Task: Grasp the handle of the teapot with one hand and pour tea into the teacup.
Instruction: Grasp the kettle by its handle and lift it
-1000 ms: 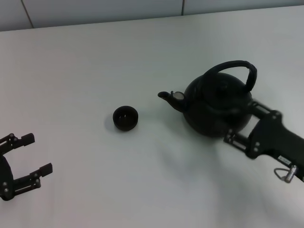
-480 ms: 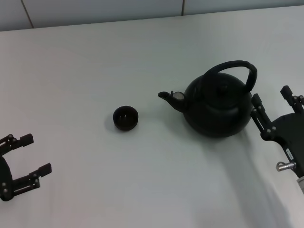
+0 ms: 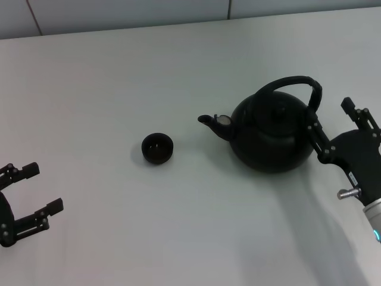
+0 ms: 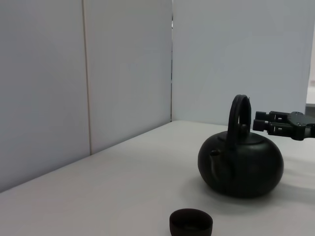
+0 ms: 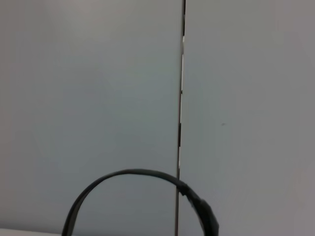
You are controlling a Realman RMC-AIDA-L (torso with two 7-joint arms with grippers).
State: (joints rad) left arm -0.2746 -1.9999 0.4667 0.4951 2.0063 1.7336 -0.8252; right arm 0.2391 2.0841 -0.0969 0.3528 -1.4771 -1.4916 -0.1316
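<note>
The matte-black teapot (image 3: pixel 272 136) stands upright on the white table, its spout pointing left toward the tiny black teacup (image 3: pixel 157 148). Its arched handle (image 3: pixel 292 82) stands over the lid. My right gripper (image 3: pixel 331 119) is open and empty, just right of the teapot, with one finger close to the handle's right end. My left gripper (image 3: pixel 37 189) is open and empty at the near left, far from both. The left wrist view shows the teapot (image 4: pixel 241 166), its handle (image 4: pixel 239 114), the teacup (image 4: pixel 191 222) and the right gripper (image 4: pixel 278 125) beside the handle. The right wrist view shows only the handle's arch (image 5: pixel 142 175).
The white table (image 3: pixel 119 77) spreads around both objects. A grey panelled wall (image 3: pixel 119 12) runs along its far edge. Nothing stands between the teacup and the spout.
My right gripper has swung from low at the teapot's near right side to its right side, then edged closer to the handle's right end. Teapot, teacup and left gripper stayed put.
</note>
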